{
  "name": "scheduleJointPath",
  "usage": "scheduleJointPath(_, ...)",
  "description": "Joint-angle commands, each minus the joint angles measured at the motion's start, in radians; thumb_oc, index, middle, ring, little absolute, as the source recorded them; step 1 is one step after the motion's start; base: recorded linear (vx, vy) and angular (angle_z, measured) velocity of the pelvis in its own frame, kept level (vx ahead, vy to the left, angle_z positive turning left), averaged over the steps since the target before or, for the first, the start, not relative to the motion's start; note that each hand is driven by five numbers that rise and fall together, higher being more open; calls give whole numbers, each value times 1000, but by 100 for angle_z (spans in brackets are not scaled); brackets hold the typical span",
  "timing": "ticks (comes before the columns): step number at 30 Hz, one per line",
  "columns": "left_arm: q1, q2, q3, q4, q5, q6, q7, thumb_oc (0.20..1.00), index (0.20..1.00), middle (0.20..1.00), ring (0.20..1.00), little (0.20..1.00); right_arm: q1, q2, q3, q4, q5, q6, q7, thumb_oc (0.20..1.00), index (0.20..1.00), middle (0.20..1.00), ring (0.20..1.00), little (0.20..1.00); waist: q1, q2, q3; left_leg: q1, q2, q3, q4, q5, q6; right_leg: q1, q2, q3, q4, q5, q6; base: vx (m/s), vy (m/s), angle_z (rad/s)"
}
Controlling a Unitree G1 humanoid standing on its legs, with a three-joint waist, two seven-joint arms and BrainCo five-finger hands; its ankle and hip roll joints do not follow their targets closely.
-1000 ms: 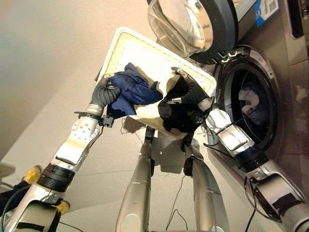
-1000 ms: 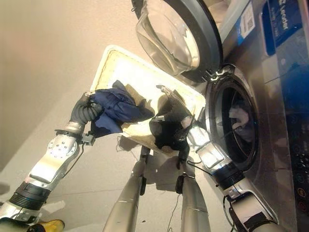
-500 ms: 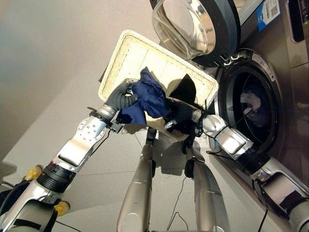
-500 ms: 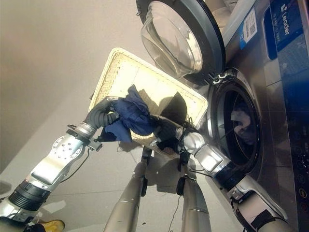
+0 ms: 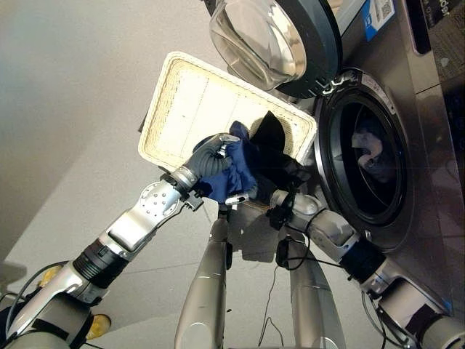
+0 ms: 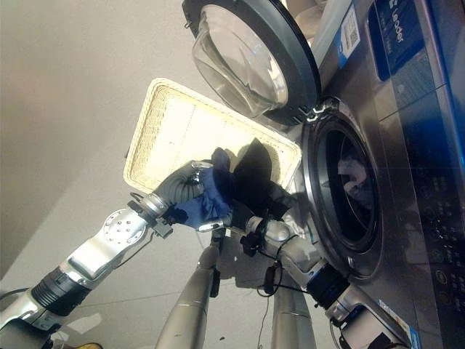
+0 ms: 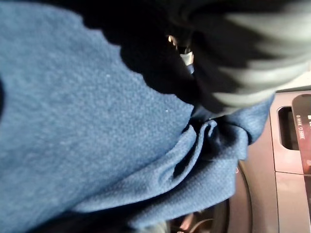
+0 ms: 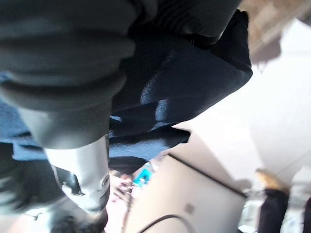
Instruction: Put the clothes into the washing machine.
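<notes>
My left hand (image 5: 209,155) is shut on a bunched blue garment (image 5: 237,173), held over the near right corner of the white wicker basket (image 5: 182,102). The blue cloth fills the left wrist view (image 7: 97,126). Right beside it a black garment (image 5: 272,142) rises in a peak. My right hand (image 5: 290,174) is wrapped in that cloth but its fingers are open. The black cloth hangs past the hand in the right wrist view (image 8: 184,82). The washing machine's drum opening (image 5: 363,163) is just right of both hands, with clothes (image 5: 367,145) inside.
The machine's round glass door (image 5: 265,36) stands open above the basket's far right corner. The grey machine front (image 6: 414,145) fills the right side. The basket sits on the pale floor (image 5: 73,109), which stretches away to the left.
Both hands have come together, the right moving left and nearer me, the left moving right and carrying the blue garment off the middle of the basket. The camera has shifted a little.
</notes>
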Motion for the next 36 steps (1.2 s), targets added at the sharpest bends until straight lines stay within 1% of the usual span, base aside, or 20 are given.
scheduleJointPath(1,-7,-76,-17,-56,-77,-58,-24,200,200,200,200,200,12,60,2,-146,167,-27,-28,1000,1000,1000,1000,1000,-36,49,-15,-3,-80,76,-50,59,76,75,24,-9,-64,38,61,13,27,-11)
scheduleJointPath(2,5,-87,-30,-53,-85,-65,-29,200,200,200,200,200,34,77,6,-147,233,-36,-46,1000,1000,1000,1000,1000,-40,49,-15,5,-80,79,-54,55,77,82,23,-7,-67,34,61,5,39,-14)
scheduleJointPath(5,12,-104,-55,-53,-99,-59,-41,200,200,200,200,200,57,101,8,-149,336,-48,-60,1000,1000,1000,1000,1000,-46,49,-15,-4,-79,83,-57,63,77,73,24,-3,-71,45,61,5,27,-9)
scheduleJointPath(10,20,-123,-104,-55,-111,-50,-31,200,200,200,200,200,80,112,23,-162,357,-92,-88,1000,1000,1000,1000,1000,-56,47,-15,-3,-79,88,-67,66,80,70,24,3,-79,52,62,4,8,-4)
scheduleJointPath(11,23,-128,-109,-56,-114,-47,-29,200,200,200,200,200,80,114,26,-162,369,-95,-88,878,878,878,878,878,-57,47,-15,-4,-78,90,-69,66,80,69,24,4,-80,54,62,0,0,0)
scheduleJointPath(12,24,-137,-114,-52,-105,-42,-34,200,200,200,200,200,82,116,29,-156,370,-107,-88,451,451,451,451,451,-57,48,-15,-3,-78,89,-70,67,80,70,23,4,-82,54,62,0,0,0)
scheduleJointPath(14,25,-141,-126,-39,-101,-45,-32,200,200,200,200,200,82,118,30,-141,376,-114,-79,200,200,200,200,200,-59,48,-15,-4,-78,90,-71,68,80,69,23,4,-84,57,61,5,-3,-6)
scheduleJointPath(15,25,-140,-132,-37,-99,-44,-31,200,200,200,200,200,87,119,34,-138,359,-122,-79,200,200,200,200,200,-59,47,-15,-6,-79,88,-69,69,80,67,24,6,-82,58,62,18,-13,-5)
scheduleJointPath(18,22,-137,-138,-33,-91,-63,2,200,200,200,200,200,82,108,35,-135,359,-110,-82,200,200,200,200,200,-62,46,-15,-12,-79,87,-68,75,79,63,25,8,-87,69,61,0,0,0)
scheduleJointPath(19,23,-138,-136,-30,-78,-85,33,1000,1000,1000,1000,1000,87,106,36,-128,358,-98,-78,200,200,200,200,200,-62,45,-15,-13,-80,87,-67,75,80,62,26,10,-88,69,60,0,0,0)
scheduleJointPath(22,34,-140,-126,-26,-49,-120,106,1000,1000,1000,1000,1000,97,102,35,-116,354,-76,-75,200,200,200,200,200,-63,44,-15,-8,-79,86,-67,71,79,66,27,12,-85,63,58,0,0,0)
scheduleJointPath(23,43,-147,-112,-24,-9,-151,173,1000,1000,1000,1000,1000,104,100,35,-106,350,-60,-73,200,200,200,200,200,-61,43,-15,-8,-79,84,-66,71,79,65,27,13,-85,62,59,0,-41,-1)
scheduleJointPath(24,50,-150,-87,-14,65,-192,276,1000,1000,1000,1000,1000,112,97,23,-86,327,-48,-59,200,200,200,200,200,-58,42,-15,-15,-79,81,-66,76,79,60,29,12,-86,66,58,13,-47,0)
scheduleJointPath(26,66,-153,-60,-12,120,-211,372,1000,1000,1000,1000,1000,125,94,16,-75,313,-34,-61,200,200,200,200,200,-56,39,-15,-9,-79,77,-66,71,78,64,30,13,-82,58,57,21,-56,0)
scheduleJointPath(27,83,-155,-10,-4,189,-222,482,1000,1000,1000,1000,1000,137,86,-7,-55,293,-16,-60,200,200,200,200,200,-51,37,-15,-8,-79,73,-67,70,77,65,31,11,-80,54,56,16,-81,0)
scheduleJointPath(30,110,-152,79,16,298,-204,657,1000,1000,1000,1000,1000,153,72,-51,-9,291,-1,-67,200,200,200,200,200,-44,32,-15,-9,-80,66,-62,66,74,64,31,8,-73,47,55,13,-90,0)
scheduleJointPath(31,117,-146,119,28,347,-179,719,1000,1000,1000,1000,1000,158,67,-74,10,286,-5,-76,200,200,200,200,200,-41,30,-15,-17,-80,64,-57,69,72,57,32,6,-71,50,54,23,-74,1)
scheduleJointPath(33,122,-130,157,46,366,-143,760,1000,1000,1000,1000,1000,163,58,-104,29,312,-10,-90,200,200,200,200,200,-42,29,-15,-10,-80,64,-53,61,69,61,33,7,-63,40,53,13,-28,1)
scheduleJointPath(34,119,-121,181,64,345,-128,768,1000,1000,1000,1000,1000,159,49,-124,43,333,-15,-98,200,200,200,200,200,-42,30,-15,-18,-78,65,-51,68,67,54,34,6,-65,48,52,32,-16,1)
scheduleJointPath(36,120,-103,220,112,324,-89,805,1000,1000,1000,1000,1000,159,28,-172,86,391,-47,-107,200,200,200,200,200,-46,31,-15,-10,-75,67,-47,57,62,58,33,8,-55,35,52,17,-1,0)
